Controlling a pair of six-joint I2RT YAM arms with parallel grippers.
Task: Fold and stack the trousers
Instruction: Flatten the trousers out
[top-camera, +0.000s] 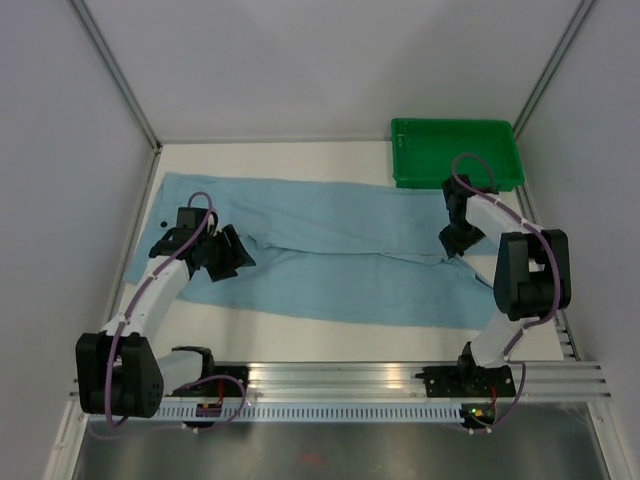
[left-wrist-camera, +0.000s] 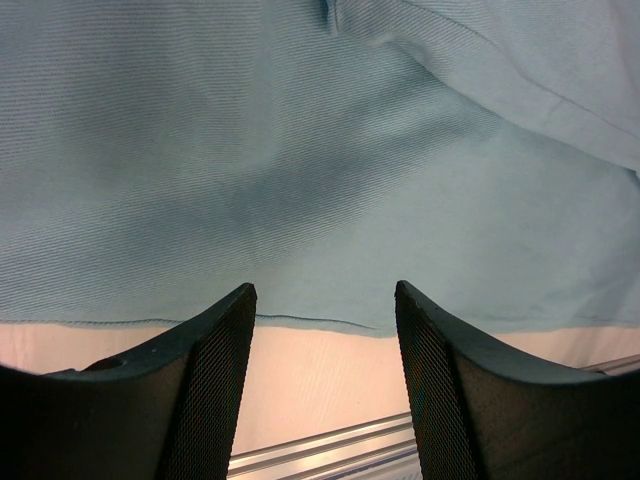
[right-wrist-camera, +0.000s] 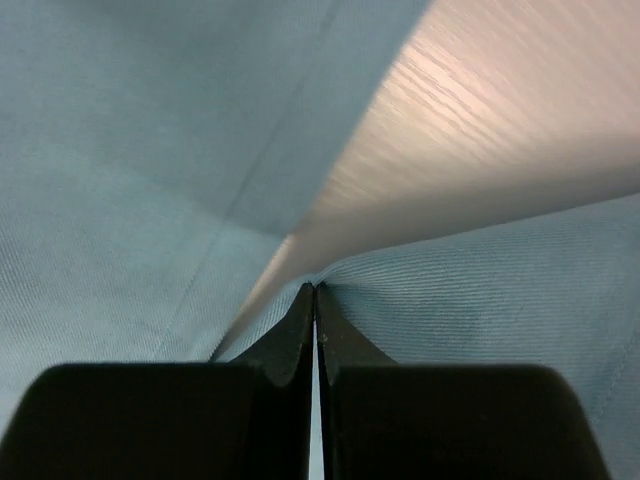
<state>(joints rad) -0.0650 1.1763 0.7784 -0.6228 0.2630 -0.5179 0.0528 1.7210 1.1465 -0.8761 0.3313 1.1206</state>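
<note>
The light sky-blue trousers (top-camera: 330, 250) lie spread flat across the table, waist at the left and both legs running to the right. My left gripper (top-camera: 228, 262) is open and empty just above the cloth near the waist end. In the left wrist view the trousers (left-wrist-camera: 300, 150) fill the top, and their near hem crosses between my open fingertips (left-wrist-camera: 325, 290). My right gripper (top-camera: 455, 245) is at the leg ends. In the right wrist view it (right-wrist-camera: 315, 288) is shut on a pinched edge of the trousers (right-wrist-camera: 120, 150).
A green plastic tray (top-camera: 455, 150) stands at the back right, close behind the right arm. Bare table (right-wrist-camera: 500, 130) shows between the two legs. An aluminium rail (left-wrist-camera: 330, 450) runs along the near table edge. White walls enclose both sides.
</note>
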